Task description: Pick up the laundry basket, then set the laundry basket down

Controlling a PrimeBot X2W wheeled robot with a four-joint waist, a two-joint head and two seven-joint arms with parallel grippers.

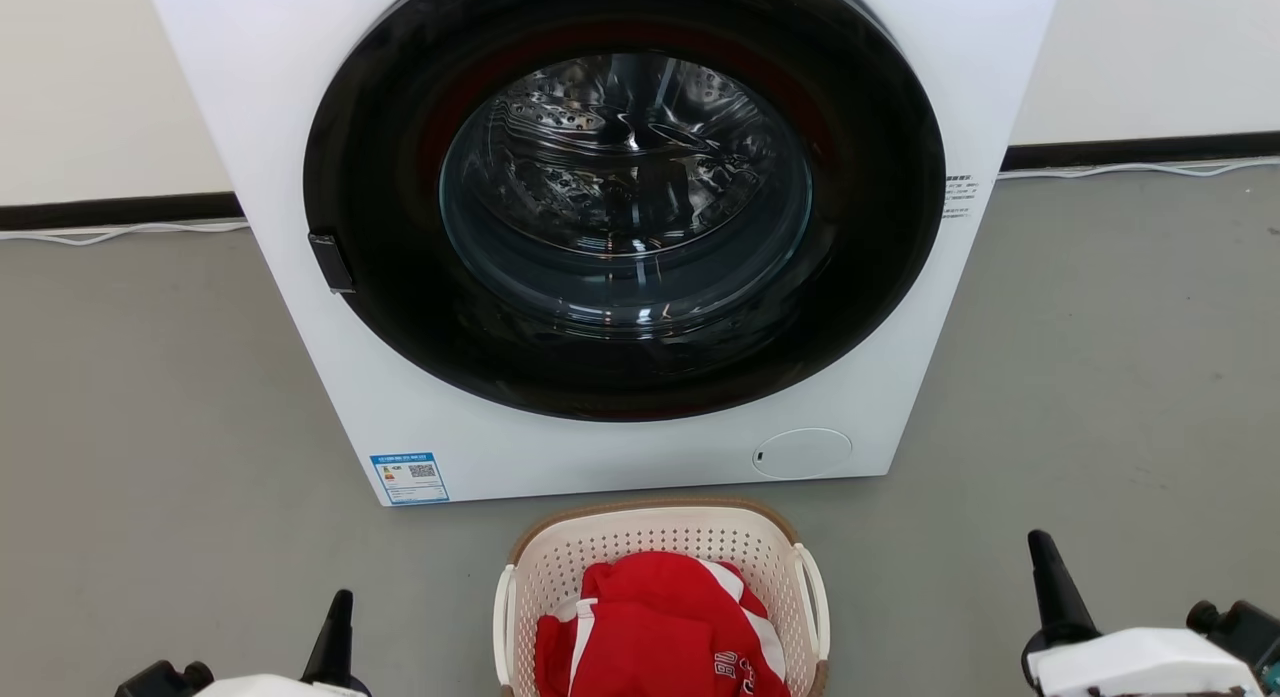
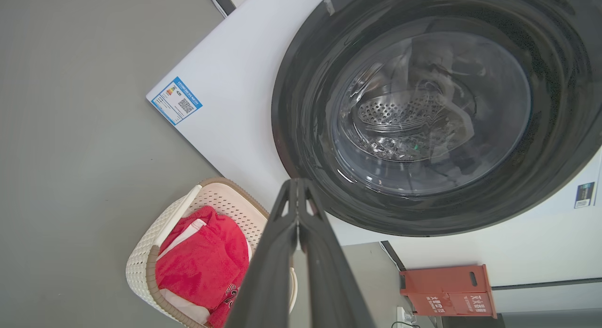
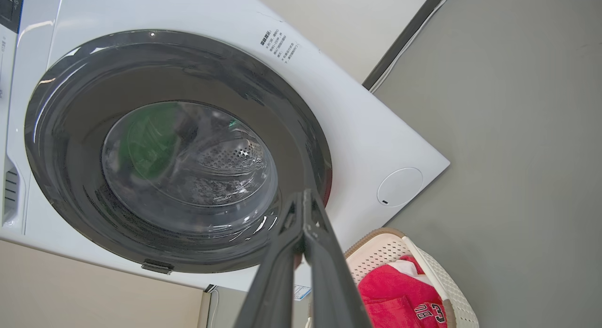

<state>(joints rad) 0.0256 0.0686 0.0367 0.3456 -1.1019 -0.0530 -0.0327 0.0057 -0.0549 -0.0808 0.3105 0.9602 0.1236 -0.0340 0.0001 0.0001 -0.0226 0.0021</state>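
At the bottom edge of the head view, the frame is cutting off the near half of the laundry basket (image 1: 655, 533), and a red garment (image 1: 650, 617) with white trim is hiding its inside. The lettering on the cloth is showing only in part and is too cropped to read. Reflections are clouding the glass door (image 1: 625, 192) of the washing machine (image 1: 250, 97), so the drum's contents are hard to make out. The basket is sitting on the grey floor (image 1: 150, 427) just in front of the machine, between the two grippers and apart from both. The left gripper (image 1: 343, 602) is pointing up at the lower left and the right gripper (image 1: 1042, 552) at the lower right, each with its fingers pressed together and grasping nothing. In each wrist view, that arm's own dark fingers are crossing in front of one edge of the basket.
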